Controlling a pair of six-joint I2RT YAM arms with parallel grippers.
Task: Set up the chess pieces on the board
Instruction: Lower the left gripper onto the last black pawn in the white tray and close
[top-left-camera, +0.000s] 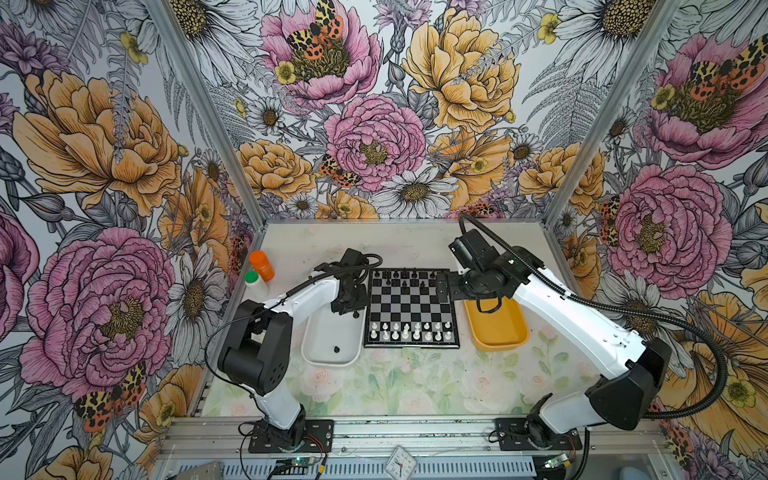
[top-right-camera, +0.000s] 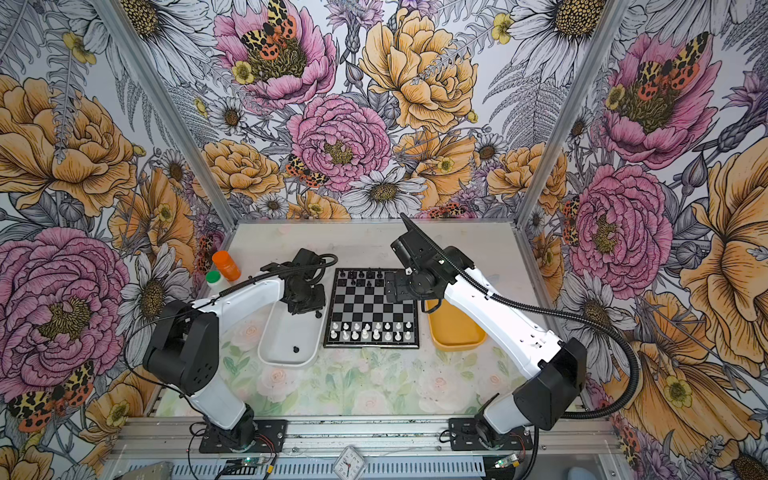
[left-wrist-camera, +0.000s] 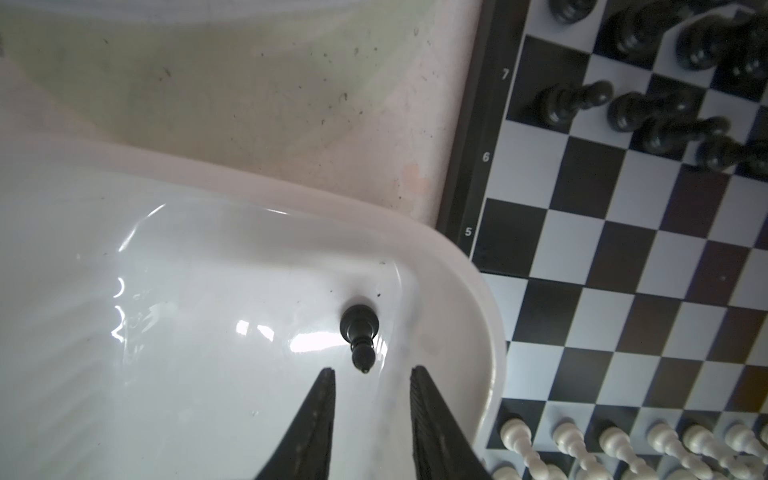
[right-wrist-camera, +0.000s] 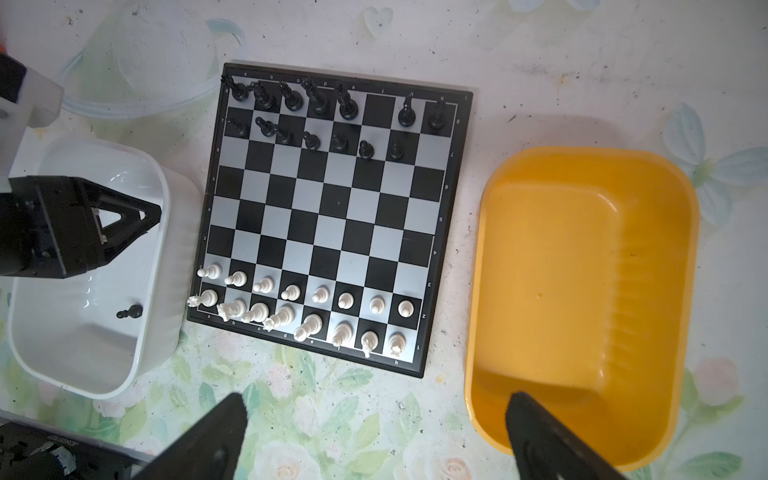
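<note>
Black left gripper (left-wrist-camera: 372, 370) points down into white tray (left-wrist-camera: 187, 291), jaws parted.

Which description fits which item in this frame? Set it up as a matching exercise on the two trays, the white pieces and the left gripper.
Items:
1. white tray
2. yellow tray
3. white pieces
4. left gripper

Descriptions:
a. two rows along one edge of the board
b. fingers apart, over the white tray
c. no piece visible inside
d. a black piece inside

Pairs: 1-d, 2-c, 3-a, 4-b.
</note>
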